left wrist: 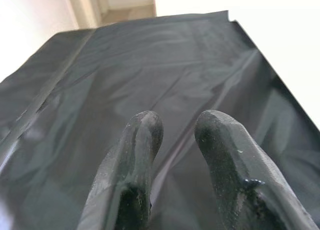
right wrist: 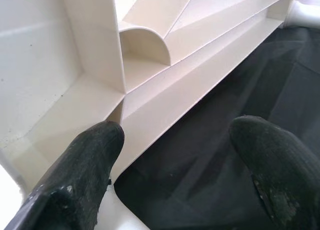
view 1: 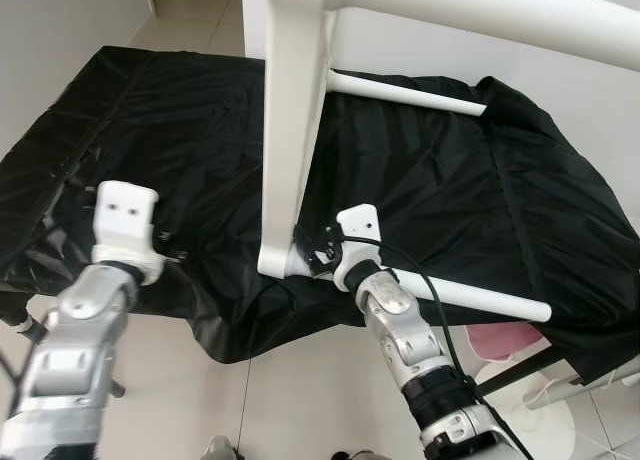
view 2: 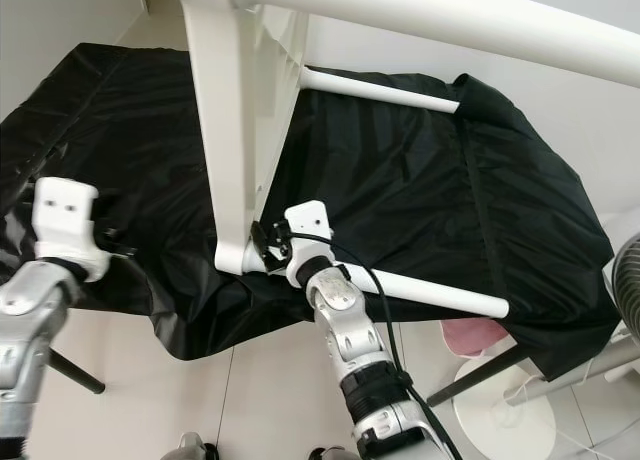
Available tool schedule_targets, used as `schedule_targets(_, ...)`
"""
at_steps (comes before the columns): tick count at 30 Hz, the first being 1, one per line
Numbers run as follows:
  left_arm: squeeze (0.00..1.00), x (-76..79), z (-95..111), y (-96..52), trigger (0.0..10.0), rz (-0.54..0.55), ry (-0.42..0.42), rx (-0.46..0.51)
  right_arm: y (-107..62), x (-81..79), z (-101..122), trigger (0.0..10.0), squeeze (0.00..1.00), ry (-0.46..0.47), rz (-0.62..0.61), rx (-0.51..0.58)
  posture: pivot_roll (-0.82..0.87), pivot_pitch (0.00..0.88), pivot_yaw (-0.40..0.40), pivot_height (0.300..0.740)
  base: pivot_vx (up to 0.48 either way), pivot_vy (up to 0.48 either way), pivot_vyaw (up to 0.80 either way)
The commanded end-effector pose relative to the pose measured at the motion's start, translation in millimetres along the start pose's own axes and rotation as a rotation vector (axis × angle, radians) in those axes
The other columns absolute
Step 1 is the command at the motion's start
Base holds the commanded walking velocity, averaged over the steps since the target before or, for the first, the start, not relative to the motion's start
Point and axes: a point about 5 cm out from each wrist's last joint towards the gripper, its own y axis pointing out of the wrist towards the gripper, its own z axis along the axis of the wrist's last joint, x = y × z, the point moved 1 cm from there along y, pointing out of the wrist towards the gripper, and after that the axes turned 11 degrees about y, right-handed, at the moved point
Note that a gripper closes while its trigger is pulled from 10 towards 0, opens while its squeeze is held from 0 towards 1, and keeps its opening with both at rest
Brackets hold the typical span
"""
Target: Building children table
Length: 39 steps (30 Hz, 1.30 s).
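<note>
A white plastic children's table (view 1: 292,130) stands on its edge on a surface covered with black cloth (view 1: 200,140). Its ribbed underside (right wrist: 165,55) faces my right gripper. Two white legs stick out to the right, an upper leg (view 1: 405,91) and a lower leg (view 1: 480,296). A third leg (view 1: 500,10) runs across the top of the head views. My right gripper (view 1: 318,248) is at the table's lower corner, open, and one fingertip (right wrist: 95,145) touches the rim. My left gripper (left wrist: 177,130) hovers over the bare cloth to the left, fingers a little apart with nothing between them.
The clothed surface ends just before me, with tiled floor (view 1: 300,400) below. A white round stand base (view 2: 505,410) and a pink object (view 1: 500,338) sit on the floor at the lower right. A black stand leg (view 2: 75,372) angles out at the lower left.
</note>
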Motion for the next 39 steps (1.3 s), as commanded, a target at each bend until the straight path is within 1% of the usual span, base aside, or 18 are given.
schedule_targets(1, 0.00, 7.3, 1, -0.7, 10.0, -0.079, -0.008, 0.005, -0.8, -3.0, -10, 10.0, 0.00, 0.006, 0.011, -0.040, 0.14, 0.128, -0.056, 0.740, 0.000, 0.000, 0.00)
schedule_targets(4, 0.00, 8.7, 2, -4.3, 10.0, -0.110, -0.007, 0.011, 1.5, -2.7, -10, 10.0, 0.00, 0.009, 0.006, -0.040, 0.14, 0.130, -0.054, 0.740, 0.000, 0.000, 0.00)
schedule_targets(6, 0.00, 16.2, 6, -14.5, 10.0, -0.225, -0.019, 0.029, 12.7, -5.7, -7, 10.0, 0.00, 0.012, -0.003, -0.025, 0.15, 0.138, -0.039, 0.740, 0.000, 0.000, 0.00)
schedule_targets(10, 0.00, 18.5, 8, -17.4, 10.0, -0.259, -0.026, 0.032, 16.0, -6.8, -6, 10.0, 0.00, 0.011, -0.005, -0.020, 0.15, 0.138, -0.039, 0.740, 0.000, 0.000, 0.00)
schedule_targets(12, 0.00, 28.5, 9, -27.4, 10.0, -0.335, -0.025, 0.028, 21.4, -4.9, -3, 10.0, 0.00, 0.019, -0.029, -0.006, 0.14, 0.151, -0.042, 0.740, 0.000, 0.000, 0.00)
schedule_targets(14, 0.00, 31.4, 10, -30.9, 10.0, -0.351, -0.031, 0.026, 21.4, -4.1, -3, 10.0, 0.00, 0.018, -0.032, 0.003, 0.14, 0.151, -0.042, 0.740, 0.000, 0.000, 0.00)
schedule_targets(15, 0.00, 38.5, 10, -35.3, 10.0, -0.369, -0.052, 0.016, 18.2, -1.6, -3, 10.0, 0.00, 0.007, -0.038, 0.012, 0.14, 0.153, -0.041, 0.740, 0.000, 0.000, 0.00)
schedule_targets(17, 0.00, 38.5, 10, -35.3, 10.0, -0.369, -0.052, 0.016, 18.2, -1.6, -3, 10.0, 0.00, 0.007, -0.038, 0.012, 0.14, 0.153, -0.041, 0.740, 0.000, 0.000, 0.00)
schedule_targets(20, 0.00, 71.6, 15, -52.1, 10.0, -0.483, -0.127, 0.021, 2.6, 12.3, 0, 10.0, 0.00, -0.017, -0.074, 0.048, 0.12, 0.157, -0.042, 0.740, 0.000, 0.000, 0.00)
schedule_targets(21, 0.00, 71.6, 15, -52.1, 10.0, -0.483, -0.127, 0.021, 2.6, 12.3, 0, 10.0, 0.00, -0.017, -0.074, 0.048, 0.12, 0.157, -0.042, 0.740, 0.000, 0.000, 0.00)
schedule_targets(22, 0.00, 78.8, 18, -54.2, 10.0, -0.510, -0.138, 0.032, -1.4, 15.1, 1, 10.0, 0.00, -0.021, -0.080, 0.057, 0.12, 0.157, -0.042, 0.740, 0.000, 0.000, 0.00)
schedule_targets(25, 0.00, 83.9, 20, -55.2, 10.0, -0.530, -0.147, 0.039, -4.0, 17.0, 2, 10.0, 0.00, -0.022, -0.082, 0.066, 0.12, 0.157, -0.042, 0.740, 0.000, 0.000, 0.00)
schedule_targets(27, 0.00, 94.0, 28, -53.3, 10.0, -0.553, -0.199, 0.067, -13.7, 18.9, 5, 10.0, 0.00, -0.043, -0.069, 0.082, 0.12, 0.151, -0.039, 0.740, 0.000, 0.000, 0.00)
schedule_targets(28, 0.00, 94.0, 28, -53.3, 10.0, -0.553, -0.199, 0.067, -13.7, 18.9, 5, 10.0, 0.00, -0.043, -0.069, 0.082, 0.12, 0.151, -0.039, 0.740, 0.000, 0.000, 0.00)
schedule_targets(29, 0.00, 98.6, 32, -53.3, 10.0, -0.566, -0.218, 0.077, -19.3, 21.3, 7, 10.0, 0.00, -0.046, -0.073, 0.092, 0.12, 0.146, -0.042, 0.740, 0.000, 0.000, 0.00)
schedule_targets(37, 0.00, 107.3, 38, -55.2, 10.0, -0.599, -0.253, 0.088, -38.7, 33.6, 15, 10.0, 0.00, -0.062, -0.118, 0.122, 0.11, 0.130, -0.054, 0.740, 0.000, 0.000, 0.00)
schedule_targets(38, 0.18, 110.0, 42, -55.1, 10.0, -0.602, -0.265, 0.099, -45.2, 38.4, 17, 10.0, 0.00, -0.061, -0.139, 0.130, 0.11, 0.120, -0.060, 0.740, 0.000, 0.000, 0.00)
schedule_targets(39, 0.18, 110.0, 42, -55.1, 10.0, -0.602, -0.265, 0.099, -45.2, 38.4, 17, 10.0, 0.00, -0.061, -0.139, 0.130, 0.11, 0.120, -0.060, 0.740, 0.000, 0.000, 0.00)
